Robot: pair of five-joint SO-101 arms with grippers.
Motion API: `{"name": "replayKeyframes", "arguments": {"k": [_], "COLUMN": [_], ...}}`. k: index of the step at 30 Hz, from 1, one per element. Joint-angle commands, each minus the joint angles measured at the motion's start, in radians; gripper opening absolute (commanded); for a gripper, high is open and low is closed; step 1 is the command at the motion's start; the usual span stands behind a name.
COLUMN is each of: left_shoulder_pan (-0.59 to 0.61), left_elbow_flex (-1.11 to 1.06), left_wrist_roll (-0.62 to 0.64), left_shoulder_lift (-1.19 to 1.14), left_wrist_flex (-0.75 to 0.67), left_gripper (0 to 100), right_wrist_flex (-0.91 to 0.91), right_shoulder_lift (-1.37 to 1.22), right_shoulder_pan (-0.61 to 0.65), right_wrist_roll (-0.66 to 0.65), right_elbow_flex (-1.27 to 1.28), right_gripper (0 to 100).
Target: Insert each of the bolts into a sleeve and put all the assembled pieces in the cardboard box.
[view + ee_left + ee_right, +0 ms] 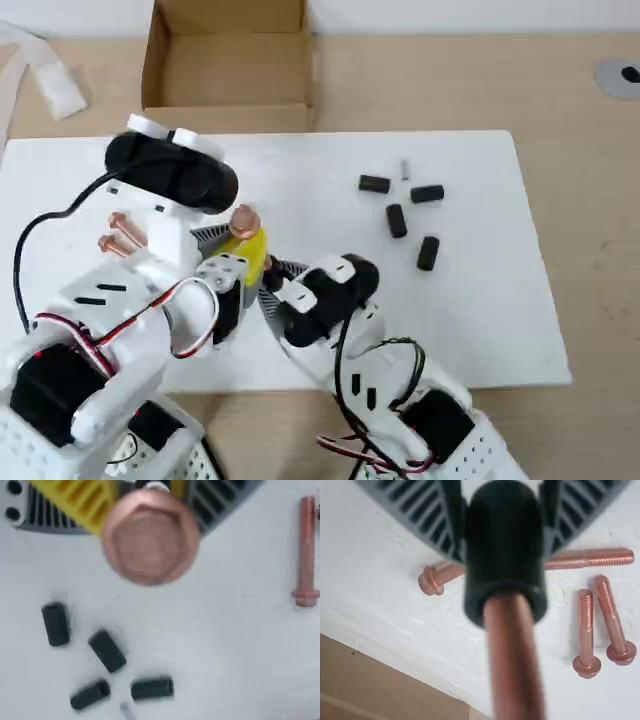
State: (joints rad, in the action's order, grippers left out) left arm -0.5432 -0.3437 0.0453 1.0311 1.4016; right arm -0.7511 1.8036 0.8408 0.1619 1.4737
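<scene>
Centre-left of high view, left end effector (pixel 245 240) clenched on bolt (pixel 244 220); right end effector (pixel 502 510) grasping sleeve (pixel 504 555), bolt shaft entering it. Bolt likely rigid, smooth, slippery: hold near head. Sleeve probably light.

your table top (pixel 580 200) is tan wood grain. a white board (pixel 470 330) lies flat on it, with wood showing past its far, right and near edges. up close the board looks matte and slightly rough. a grey round cable port (pixel 620 76) sits in the wood at the far right. a crumpled white plastic scrap (pixel 55 88) lies on the wood at the far left. there's a pale strip (pixel 450 12) beyond the table's far edge; can't tell if it's wall or floor. light is soft and even, shadows faint.
</scene>
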Motion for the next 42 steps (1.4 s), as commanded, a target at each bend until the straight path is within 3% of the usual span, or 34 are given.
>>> {"name": "replayKeyframes", "arguments": {"k": [1, 9, 14, 25, 31, 37, 42], "left_shoulder_pan": [-0.046, -0.049, -0.055, -0.051, -0.049, -0.044, 0.133], "left_elbow_flex": [-0.026, -0.038, -0.031, -0.028, 0.066, 0.181, 0.229], "left_wrist_roll": [-0.002, -0.005, -0.048, -0.046, -0.051, -0.084, -0.147], "left_shoulder_lift": [0.005, 0.007, 0.008, 0.008, -0.001, -0.002, -0.004], "left_wrist_flex": [-0.026, -0.025, -0.005, 0.081, 0.144, 0.189, 0.181], "left_gripper": [1, 1, 9, 15, 16, 16, 16], "right_wrist_flex": [0.028, 0.028, 0.028, 0.028, 0.028, 0.057, 0.057], "right_shoulder_lift": [0.081, 0.081, 0.081, 0.081, 0.081, 0.071, 0.068], "right_shoulder_pan": [0.012, 0.012, 0.012, 0.012, 0.008, -0.088, -0.147], "right_wrist_roll": [-0.006, -0.008, -0.006, -0.006, -0.005, -0.003, 0.000], "right_elbow_flex": [-0.004, -0.004, -0.002, -0.004, -0.005, -0.005, -0.021], "right_gripper": [0.9, 0.9, 0.9, 0.9, 0.9, 0.9, 0.9]}}
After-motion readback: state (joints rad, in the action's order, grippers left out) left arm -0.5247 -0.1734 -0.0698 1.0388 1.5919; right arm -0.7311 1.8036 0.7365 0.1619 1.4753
